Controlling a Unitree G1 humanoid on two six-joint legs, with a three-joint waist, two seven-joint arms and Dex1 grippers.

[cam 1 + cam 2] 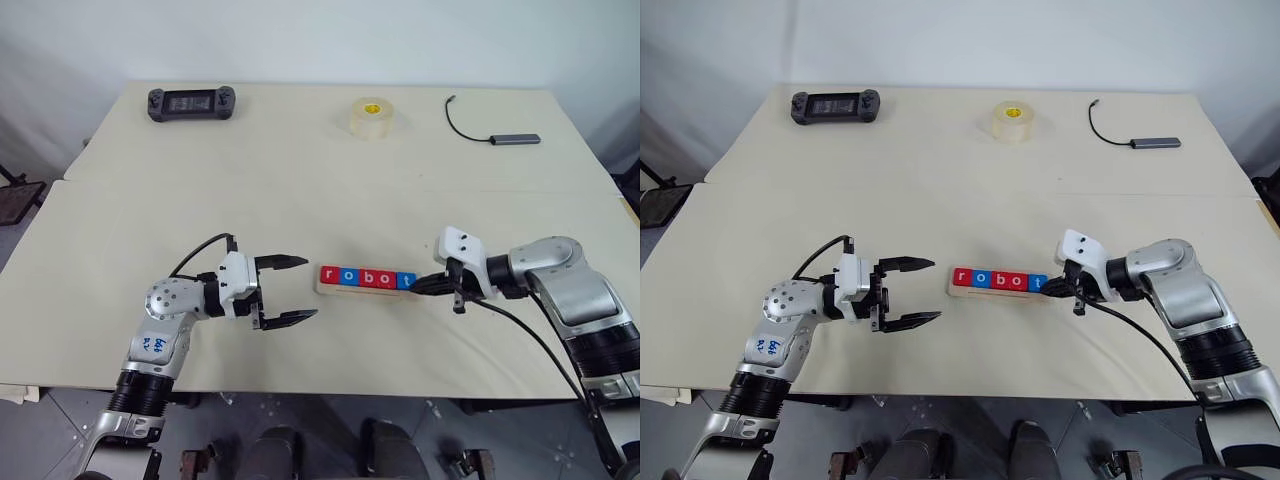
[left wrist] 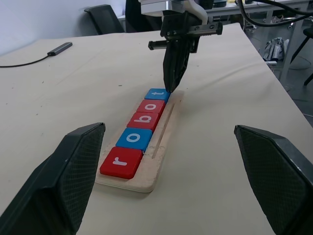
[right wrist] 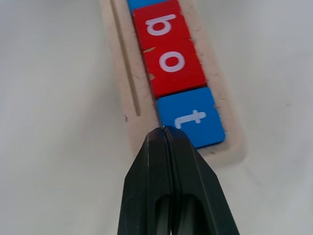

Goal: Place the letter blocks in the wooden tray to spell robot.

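Head views: wooden tray (image 1: 365,290) sits on the cream table (image 1: 300,200) near the front edge, all five letter blocks (image 1: 366,278) in it reading r-o-b-o-t, red r at the tray's left end, blue t (image 1: 405,280) at its right end. Right gripper (image 1: 428,285) is at the tray's right end, fingers pressed together with nothing between them, tips at the t block's outer edge; contact can't be confirmed from here. Left gripper (image 1: 300,290) hangs off the tray's left end, near but apart from it, fingers spread wide, holding nothing, pointing along the tray. Well behind the tray, toward the far table edge: a black handheld controller (image 1: 192,102) off to the left, a roll of clear tape (image 1: 371,119) roughly straight back, a grey hub with a black cable (image 1: 515,138) to the right. None of them is near the tray, and nothing lies between either gripper and the tray. Left wrist view: its own two black fingers (image 2: 63,181) stand far apart, the tray framed between them, r block (image 2: 121,162) closest, then o, b, o, t in a tight row; a thin groove runs along the tray beside the blocks. The closed right gripper (image 2: 170,87) comes down at the t end, tip right at that block's far corner. Right wrist view: the fingers (image 3: 146,186) shut flat against each other, tips just over the tray's end rim by the t block (image 3: 191,117), partly covering its near corner; red o (image 3: 173,66) and b (image 3: 159,24) beyond it.
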